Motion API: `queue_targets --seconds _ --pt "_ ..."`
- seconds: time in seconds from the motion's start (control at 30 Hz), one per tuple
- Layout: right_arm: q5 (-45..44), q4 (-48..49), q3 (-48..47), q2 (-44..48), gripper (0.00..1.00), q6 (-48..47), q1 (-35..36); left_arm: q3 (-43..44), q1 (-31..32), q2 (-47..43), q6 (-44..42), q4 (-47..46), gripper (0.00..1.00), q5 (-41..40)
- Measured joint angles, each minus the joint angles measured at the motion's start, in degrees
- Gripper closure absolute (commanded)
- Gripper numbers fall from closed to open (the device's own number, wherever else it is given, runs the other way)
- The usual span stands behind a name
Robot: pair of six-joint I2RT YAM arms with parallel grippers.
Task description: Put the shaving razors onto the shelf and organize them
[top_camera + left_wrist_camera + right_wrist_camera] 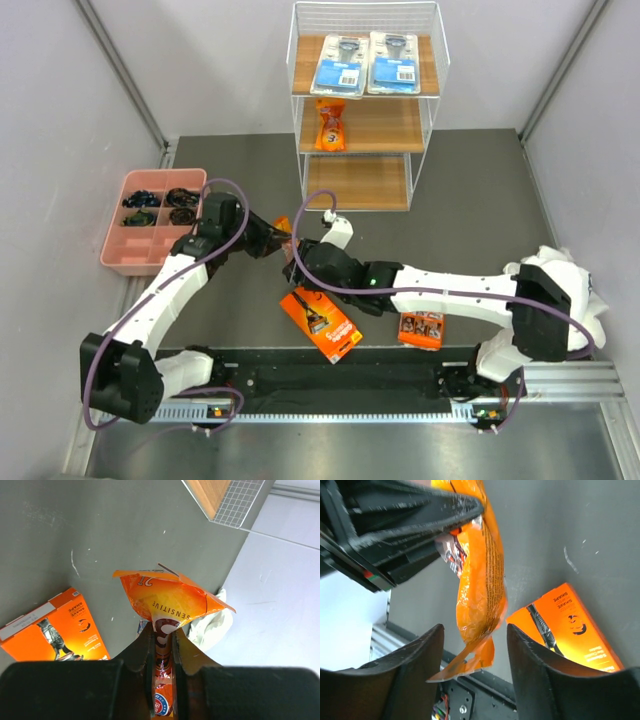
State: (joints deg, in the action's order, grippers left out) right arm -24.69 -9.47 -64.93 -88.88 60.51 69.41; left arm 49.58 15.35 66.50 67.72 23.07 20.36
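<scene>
Gripping an orange pouch (170, 600) tight in the left tool (162, 636), up off the worktop (75, 525). Straddling its loose end with the right tool (475, 630), spread wide apart. Lying on the worktop: box (320, 322), card (421, 328). Already on the shelf (365, 140): blister cards (341, 62) on top, second pouch (331, 124) in the middle.

Shelf (360, 185), far centre: two blister cards (341, 62) (392, 60) on top board, one pouch (331, 124) on middle board. Tabletop (470, 210): tray (115, 245) left; long box (320, 322) near centre, card (421, 329) to its right
</scene>
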Motion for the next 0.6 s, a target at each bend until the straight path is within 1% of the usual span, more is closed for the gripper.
queue_targets --seconds 0.17,0.27,0.3,0.33,0.6 --pt "-3.0 0.1 0.0 1.2 0.50 -0.5 0.2 -1.2 0.0 0.0 2.0 -2.1 1.00 0.9" --pt "-4.5 0.1 0.0 1.6 0.53 -0.6 0.3 -2.2 0.0 0.0 3.4 -3.5 1.00 1.5" --pt "-4.9 0.1 0.0 1.7 0.55 -0.7 0.3 -2.5 0.0 0.0 3.9 -3.9 1.00 1.7" --pt "-5.2 0.1 0.0 1.8 0.60 -0.8 0.4 -2.8 0.0 0.0 4.3 -4.4 1.00 1.9" --pt "-7.1 -0.9 0.0 1.8 0.71 -0.9 0.6 -4.3 0.0 0.0 6.4 -6.9 1.00 2.8"
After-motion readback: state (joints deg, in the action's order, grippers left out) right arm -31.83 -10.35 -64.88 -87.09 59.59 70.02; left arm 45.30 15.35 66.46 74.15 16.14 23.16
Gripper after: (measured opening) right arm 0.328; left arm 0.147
